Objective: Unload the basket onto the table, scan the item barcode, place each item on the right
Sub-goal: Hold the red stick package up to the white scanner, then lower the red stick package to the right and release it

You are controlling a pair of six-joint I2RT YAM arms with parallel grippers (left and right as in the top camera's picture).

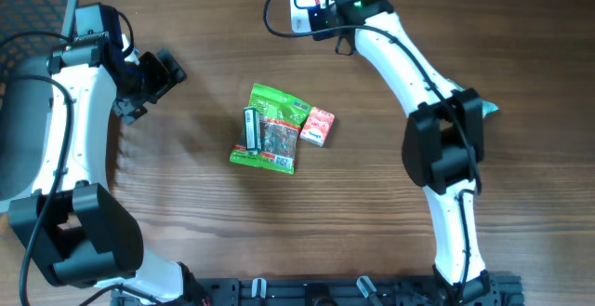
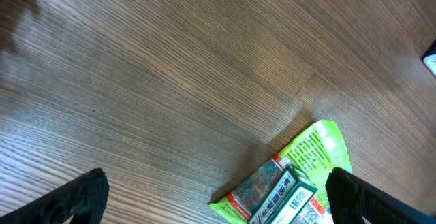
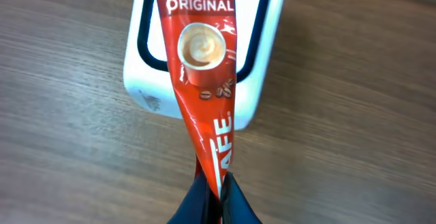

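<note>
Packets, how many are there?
4. A green bag lies in the middle, a small box rests on it, a red pack lies right of it, and the right gripper pinches a red coffee sachet over the white scanner. Others may hide underneath.

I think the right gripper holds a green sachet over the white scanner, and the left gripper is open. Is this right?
Not quite. The sachet in the right gripper is red, not green, as the right wrist view shows. The rest stands: it is held over the white scanner, and the left gripper is open.
</note>
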